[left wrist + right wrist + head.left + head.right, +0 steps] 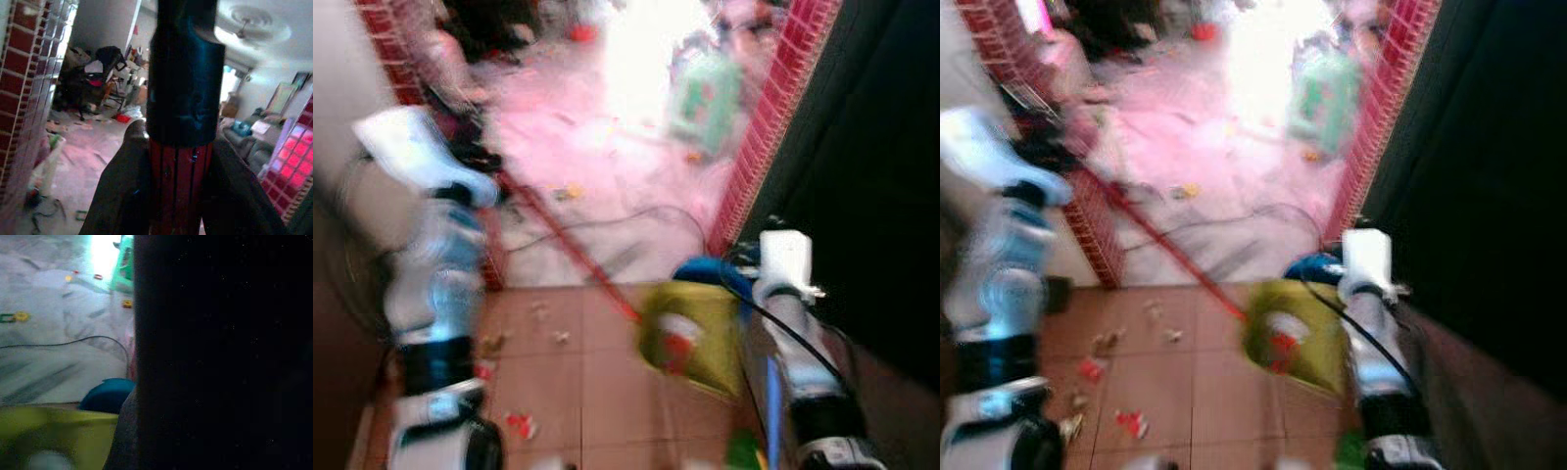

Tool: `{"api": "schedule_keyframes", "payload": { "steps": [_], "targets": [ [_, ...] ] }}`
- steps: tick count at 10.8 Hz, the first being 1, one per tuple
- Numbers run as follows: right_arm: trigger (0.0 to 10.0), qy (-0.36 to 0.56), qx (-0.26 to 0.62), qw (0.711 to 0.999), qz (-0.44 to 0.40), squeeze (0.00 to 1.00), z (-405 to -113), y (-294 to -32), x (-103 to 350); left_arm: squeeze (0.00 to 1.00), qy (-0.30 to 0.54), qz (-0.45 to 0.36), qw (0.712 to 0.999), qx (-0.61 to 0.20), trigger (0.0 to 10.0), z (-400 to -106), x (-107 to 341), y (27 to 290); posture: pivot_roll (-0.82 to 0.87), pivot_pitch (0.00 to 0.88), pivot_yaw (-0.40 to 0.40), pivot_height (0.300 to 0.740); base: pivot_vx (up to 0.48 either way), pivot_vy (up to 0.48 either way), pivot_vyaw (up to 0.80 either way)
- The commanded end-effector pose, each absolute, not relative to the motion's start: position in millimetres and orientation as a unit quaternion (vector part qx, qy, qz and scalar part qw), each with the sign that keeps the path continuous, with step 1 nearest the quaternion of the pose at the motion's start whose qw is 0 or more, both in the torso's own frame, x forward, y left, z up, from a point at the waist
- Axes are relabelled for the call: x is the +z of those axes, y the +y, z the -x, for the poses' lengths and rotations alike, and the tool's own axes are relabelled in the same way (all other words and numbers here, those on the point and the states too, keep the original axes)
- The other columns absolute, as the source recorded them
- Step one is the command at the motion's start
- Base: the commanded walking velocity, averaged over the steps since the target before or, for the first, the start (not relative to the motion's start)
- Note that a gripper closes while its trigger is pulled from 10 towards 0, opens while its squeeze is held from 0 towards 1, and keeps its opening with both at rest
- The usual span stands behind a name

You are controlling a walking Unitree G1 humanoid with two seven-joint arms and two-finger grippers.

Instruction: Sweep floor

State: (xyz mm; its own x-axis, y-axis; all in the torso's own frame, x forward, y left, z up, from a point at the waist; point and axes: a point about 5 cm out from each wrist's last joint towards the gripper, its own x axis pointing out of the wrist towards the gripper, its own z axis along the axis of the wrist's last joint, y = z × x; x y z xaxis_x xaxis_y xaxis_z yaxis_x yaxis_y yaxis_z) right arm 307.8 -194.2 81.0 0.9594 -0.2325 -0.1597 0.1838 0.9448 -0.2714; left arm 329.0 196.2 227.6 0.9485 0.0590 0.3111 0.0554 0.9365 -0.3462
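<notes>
Mid-sweep, the left end effector (178, 196) grasps the red dustpan handle (570, 247) slanting across frame centre, while lower-left floor scraps (521, 424) need pushing toward the yellow-green dustpan (690, 333); the right end effector's state I cannot tell.

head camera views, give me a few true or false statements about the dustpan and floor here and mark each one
1. The left gripper is closed around a red dustpan handle. True.
2. The dustpan is blue. False: it is yellow-green; a separate blue object lies just behind it.
3. Small bits of litter lie on the brown tiles in front of the robot. True.
4. The brown tiles run on through the whole doorway. False: beyond the opening the floor is pale.
5. A thin dark cable lies across the pale floor. True.
</notes>
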Motion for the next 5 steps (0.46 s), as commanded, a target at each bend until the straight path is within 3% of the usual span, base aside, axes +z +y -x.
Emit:
{"api": "schedule_keyframes", "payload": {
  "steps": [1,5],
  "targets": [
    [10.0,0.087,-0.117,0.981,0.13,0.0,-308.9,-202.7,86.1,0.0,-0.211,0.169,0.963,-0.011,10.0,-331.2,251.7,189.1,-0.09,0.0,0.013,0.74,0.33,0.0,0.0],
    [10.0,0.089,-0.114,0.981,0.13,0.0,-308.2,-201.5,84.9,0.0,-0.237,0.143,0.961,0.006,10.0,-339.5,260.8,191.0,-0.09,0.0,0.013,0.74,0.335,0.0,0.0]
  ]
}}
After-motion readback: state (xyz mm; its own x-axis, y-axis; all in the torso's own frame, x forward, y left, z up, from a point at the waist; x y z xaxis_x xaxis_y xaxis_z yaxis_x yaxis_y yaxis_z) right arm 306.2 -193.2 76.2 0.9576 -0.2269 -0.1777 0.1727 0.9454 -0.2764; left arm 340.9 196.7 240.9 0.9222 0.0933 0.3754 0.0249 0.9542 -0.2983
